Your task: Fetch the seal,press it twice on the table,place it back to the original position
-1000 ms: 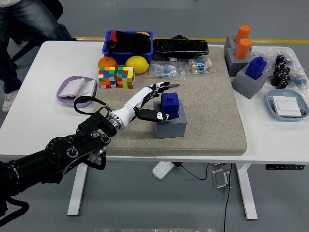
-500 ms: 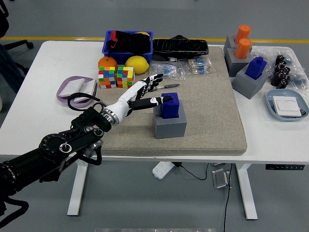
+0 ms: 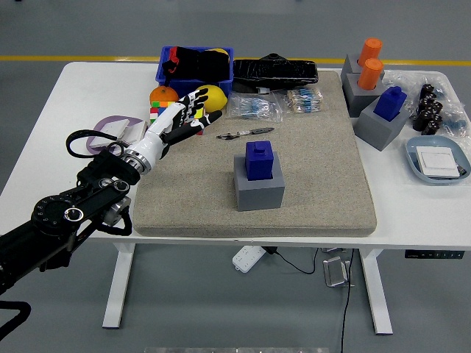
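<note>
one blue seal [image 3: 259,159] upright in grey holder [image 3: 259,190]; left hand [image 3: 179,118] apart.

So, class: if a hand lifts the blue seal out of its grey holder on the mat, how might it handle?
The blue seal looks blocky and rigid, so probably stiff. Its flat faces suggest it will not roll. It sits in the grey holder, so it likely needs a straight upward pull.

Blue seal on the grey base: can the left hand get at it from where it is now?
Probably yes. The left hand is open over the cubes, apart from the blue seal, which stands upright in its grey base. Only a small metal tool on the mat lies between them.
</note>
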Robot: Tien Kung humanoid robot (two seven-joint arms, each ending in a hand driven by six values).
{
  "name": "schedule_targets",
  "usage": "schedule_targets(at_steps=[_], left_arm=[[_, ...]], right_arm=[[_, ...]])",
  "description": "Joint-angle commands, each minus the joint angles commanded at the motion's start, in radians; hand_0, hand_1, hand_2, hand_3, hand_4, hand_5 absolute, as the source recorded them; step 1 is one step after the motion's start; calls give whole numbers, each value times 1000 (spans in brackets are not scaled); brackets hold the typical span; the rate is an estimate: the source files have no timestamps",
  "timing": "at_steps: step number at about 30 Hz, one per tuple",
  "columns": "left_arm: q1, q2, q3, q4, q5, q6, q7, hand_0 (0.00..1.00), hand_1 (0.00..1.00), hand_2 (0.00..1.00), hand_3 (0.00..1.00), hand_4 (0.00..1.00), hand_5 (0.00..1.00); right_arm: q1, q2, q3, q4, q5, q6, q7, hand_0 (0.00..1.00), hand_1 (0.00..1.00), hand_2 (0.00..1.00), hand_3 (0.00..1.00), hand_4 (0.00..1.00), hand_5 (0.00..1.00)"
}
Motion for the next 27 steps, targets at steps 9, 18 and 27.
schedule_targets(at_steps=[9,18,27], left_arm=[[-1,77,-81,34,11,44,-3,998,998,998,998,998,557],[-14,114,-100,49,58,73,19,998,998,998,998,998,547],[28,107,-123,46,59,67,23,998,998,998,998,998,534]], right_arm=[[0,2,8,-2,10,0,0,932,738,732,721,812,343],[3,0,19,-1,10,0,0,933,739,733,721,821,337],[10,-1,26,-5,-5,33,-22,935,739,735,732,824,338]])
